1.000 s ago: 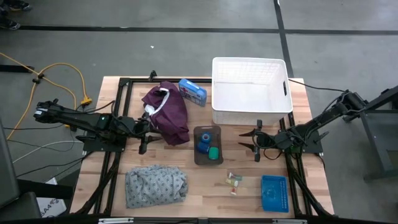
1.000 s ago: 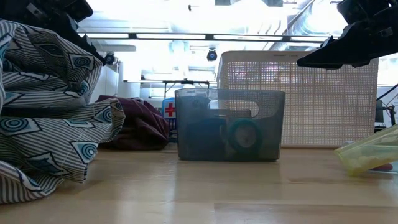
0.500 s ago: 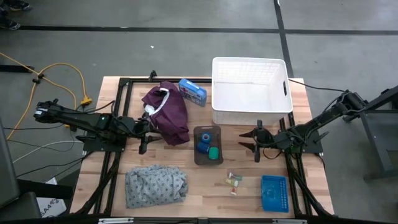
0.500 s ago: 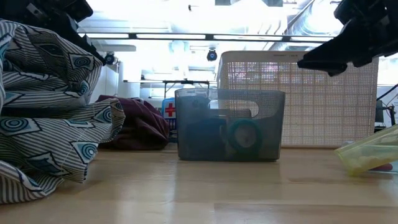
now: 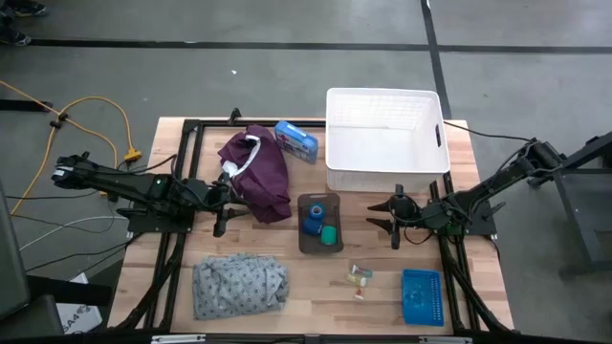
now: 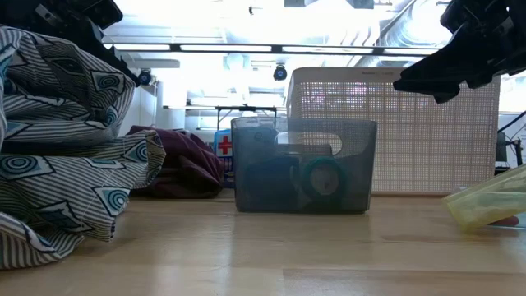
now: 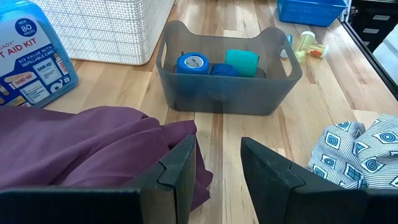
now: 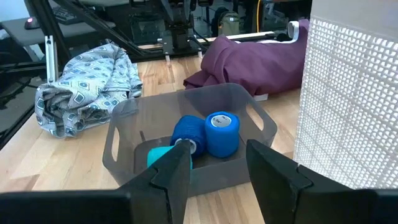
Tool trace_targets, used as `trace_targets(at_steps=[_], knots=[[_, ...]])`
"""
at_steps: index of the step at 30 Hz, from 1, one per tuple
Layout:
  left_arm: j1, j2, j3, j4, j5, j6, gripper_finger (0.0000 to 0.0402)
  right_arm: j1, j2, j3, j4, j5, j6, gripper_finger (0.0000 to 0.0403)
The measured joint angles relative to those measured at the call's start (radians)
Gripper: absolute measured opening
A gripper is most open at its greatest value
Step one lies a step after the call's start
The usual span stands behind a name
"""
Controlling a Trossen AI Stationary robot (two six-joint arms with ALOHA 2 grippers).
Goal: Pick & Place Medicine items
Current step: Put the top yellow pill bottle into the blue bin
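Observation:
Two blue rolls (image 8: 211, 134) and a green roll (image 7: 241, 62) lie inside a grey see-through bin (image 5: 318, 223) at the table's middle. A few tiny yellowish and pinkish pieces (image 5: 360, 277) lie on the wood nearer the front edge. My left gripper (image 5: 226, 210) hovers open left of the bin, over the edge of a maroon garment (image 5: 256, 172), with nothing between its fingers (image 7: 180, 168). My right gripper (image 5: 394, 218) hovers open just right of the bin, pointing at it, also with nothing between its fingers (image 8: 177, 171).
A white mesh basket (image 5: 387, 139) stands at the back right, a blue first-aid box (image 5: 296, 140) beside it. A grey patterned cloth (image 5: 239, 284) lies front left and a small blue basket (image 5: 422, 296) front right. Bare wood lies in front of the bin.
My right gripper has rolled a little about its own pointing line while staying in place beside the bin. Nothing on the table has moved.

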State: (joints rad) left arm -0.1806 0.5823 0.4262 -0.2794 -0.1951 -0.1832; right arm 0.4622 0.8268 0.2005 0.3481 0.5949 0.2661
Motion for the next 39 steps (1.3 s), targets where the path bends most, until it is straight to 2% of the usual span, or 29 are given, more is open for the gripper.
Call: trace_targets(at_steps=[5, 8, 13, 20, 26, 30, 39], knots=[[0.0, 0.0, 0.0, 0.0, 0.0, 0.0, 0.0123, 0.0, 0.0, 0.005, 0.053, 0.002, -0.032, 0.0146], [0.0, 0.0, 0.0, 0.0, 0.0, 0.0, 0.0123, 0.0, 0.0, 0.054, 0.046, 0.002, -0.082, 0.0146], [0.0, 0.0, 0.0, 0.0, 0.0, 0.0, 0.0123, 0.0, 0.037, 0.193, -0.098, 0.004, -0.131, 0.0146], [0.0, 0.0, 0.0, 0.0, 0.0, 0.0, 0.0123, 0.03, 0.175, 0.382, -0.237, -0.012, -0.14, 0.0146], [0.0, 0.0, 0.0, 0.0, 0.0, 0.0, 0.0123, 0.09, 0.306, 0.494, -0.265, -0.01, -0.14, 0.0146], [0.0, 0.0, 0.0, 0.0, 0.0, 0.0, 0.0123, 0.146, 0.382, 0.535, -0.269, 0.03, -0.14, 0.0146], [0.0, 0.0, 0.0, 0.0, 0.0, 0.0, 0.0123, 0.247, 0.504, 0.54, -0.27, 0.123, 0.037, 0.0146]])
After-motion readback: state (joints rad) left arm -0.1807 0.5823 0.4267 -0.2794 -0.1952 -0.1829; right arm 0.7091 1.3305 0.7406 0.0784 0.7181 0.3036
